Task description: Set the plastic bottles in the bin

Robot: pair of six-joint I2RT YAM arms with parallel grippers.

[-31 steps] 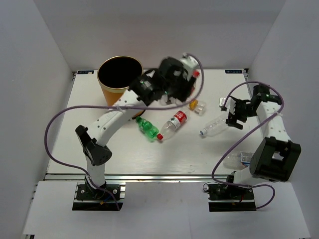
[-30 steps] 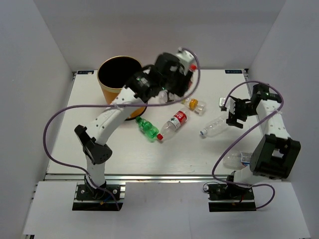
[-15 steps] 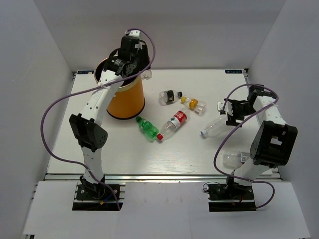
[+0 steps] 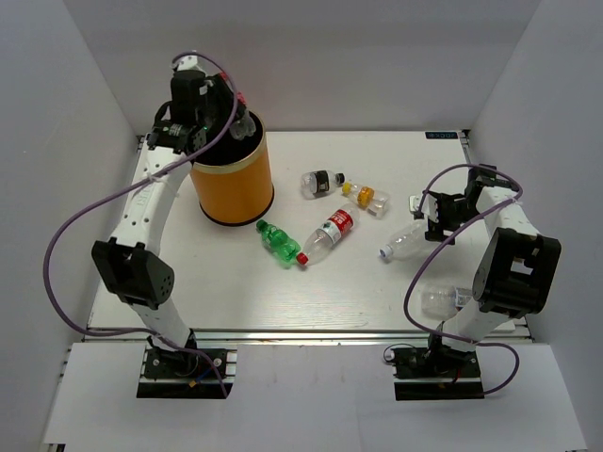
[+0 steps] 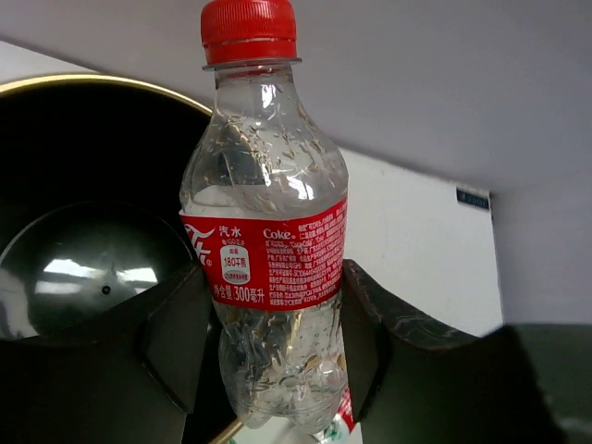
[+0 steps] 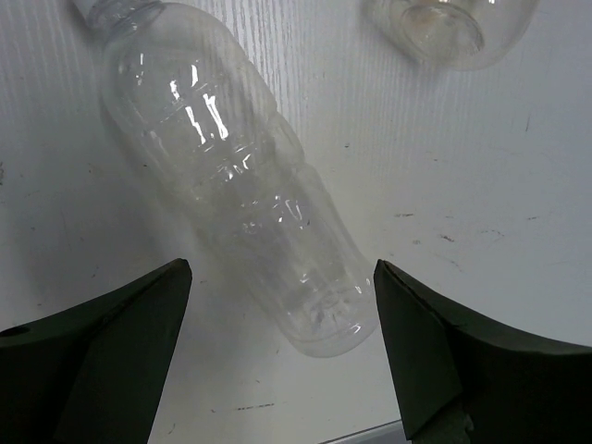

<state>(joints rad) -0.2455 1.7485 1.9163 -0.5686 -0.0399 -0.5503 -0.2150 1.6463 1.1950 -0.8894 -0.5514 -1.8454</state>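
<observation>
The white bench (image 4: 377, 282) carries everything. The orange bin (image 4: 232, 184) stands upright at its far left, with a gold rim and a black inside.

The left arm (image 4: 151, 202) reaches up over the far side of the bin. The left pincer (image 5: 274, 342) is closed on the lower body of a cola bottle (image 5: 266, 250). This bottle is clear with a red cap and a red label, and it is held cap-up above the bin's mouth, close to the rim.

The right pincer (image 6: 282, 342) is spread wide on the right side of the bench. One finger stands on each side of the base end of an unlabelled bottle (image 6: 231, 176), which lies flat on the bench. Neither finger touches it.

The other bottles lie on their sides on the bench, outside the bin:
- A green bottle (image 4: 279, 243) lies just in front of the bin.
- A red-banded bottle (image 4: 327, 235) lies beside the green one, its cap close to the green one's base.
- A black-banded bottle (image 4: 320, 182) lies farther back.
- A yellow-capped bottle (image 4: 366, 196) lies to its right.
- A blue-and-white-labelled bottle (image 4: 443, 299) lies near the front edge, partly behind the right arm.
</observation>
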